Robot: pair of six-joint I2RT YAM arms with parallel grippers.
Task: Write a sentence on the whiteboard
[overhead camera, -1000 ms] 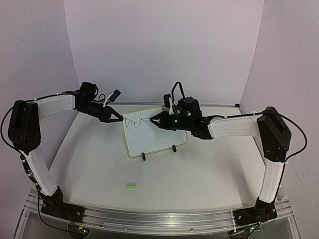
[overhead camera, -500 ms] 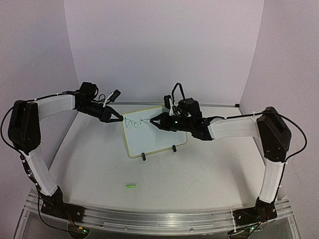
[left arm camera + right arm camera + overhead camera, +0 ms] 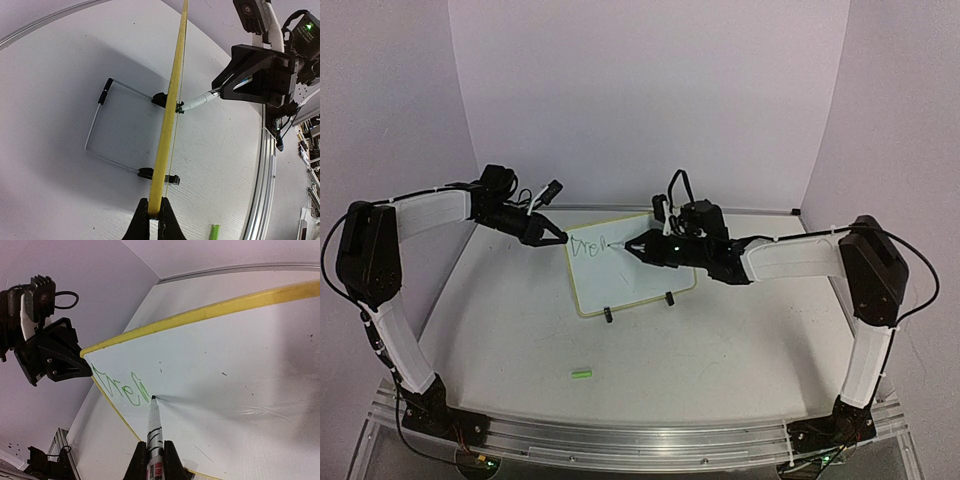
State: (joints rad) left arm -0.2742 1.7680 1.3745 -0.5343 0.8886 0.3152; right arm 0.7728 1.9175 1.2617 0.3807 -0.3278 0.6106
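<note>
Top view: whiteboard [image 3: 632, 285] stands mid-frame on the table [image 3: 740, 340], with a few green letters of the sentence [image 3: 590, 245] at its upper left. My left pincer [image 3: 560, 239] is at the board's left edge, my right pincer [image 3: 632, 246] over its face.
Left wrist: left pincer clenched on the yellow frame, bottom centre.
Right wrist: right pincer grasping a marker [image 3: 154, 427], tip touching the board just right of the letters.
</note>
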